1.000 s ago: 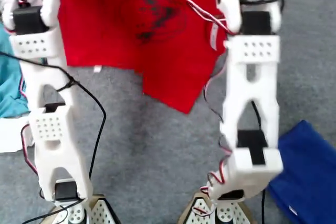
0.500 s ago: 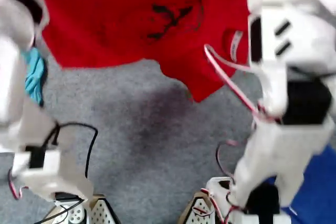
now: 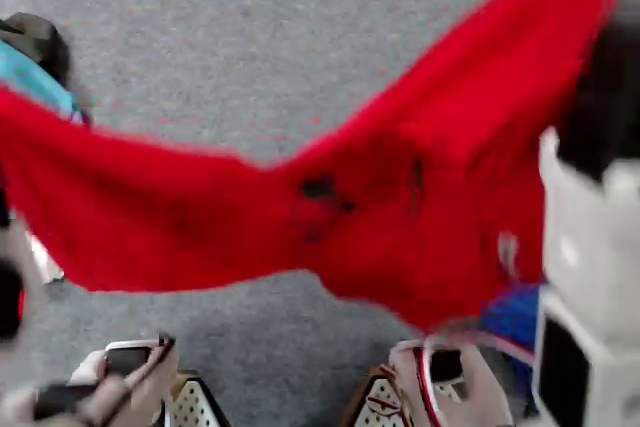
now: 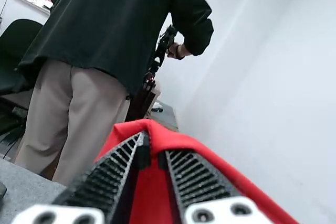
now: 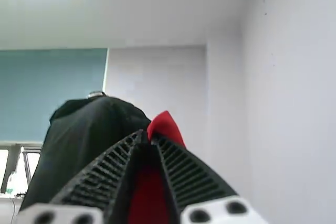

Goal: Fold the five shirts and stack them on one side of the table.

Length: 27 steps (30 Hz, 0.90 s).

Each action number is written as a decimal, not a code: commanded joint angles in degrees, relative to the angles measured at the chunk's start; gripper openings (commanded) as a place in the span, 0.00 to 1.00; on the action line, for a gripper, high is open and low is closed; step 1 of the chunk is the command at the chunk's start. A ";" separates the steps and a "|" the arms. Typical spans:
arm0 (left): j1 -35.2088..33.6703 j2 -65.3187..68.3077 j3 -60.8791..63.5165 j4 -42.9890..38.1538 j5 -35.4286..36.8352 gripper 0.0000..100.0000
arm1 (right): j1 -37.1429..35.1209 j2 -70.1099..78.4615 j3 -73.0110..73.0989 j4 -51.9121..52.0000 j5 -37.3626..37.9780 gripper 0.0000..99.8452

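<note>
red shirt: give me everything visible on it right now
The red shirt is soft cloth with a dark print near its middle and a small white tag toward one end. It hangs stretched between the two arms above the grey table, sagging in the centre. The left gripper and the right gripper are each shut on a pinch of its fabric, with a red fold poking out past the fingers.
</note>
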 commanded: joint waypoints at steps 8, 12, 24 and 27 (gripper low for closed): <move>0.26 -28.09 48.62 -5.36 0.70 0.02 | -0.84 -0.66 -0.75 5.19 0.79 0.00; 0.09 -39.34 68.40 -14.33 0.26 0.02 | -0.92 0.84 0.84 6.86 0.79 0.00; 0.09 -58.77 117.89 -52.92 -6.59 0.02 | -0.92 5.49 26.95 -9.05 1.23 0.00; 0.09 -58.59 124.48 -60.66 -7.74 0.02 | -0.75 7.34 34.59 -17.67 1.23 0.00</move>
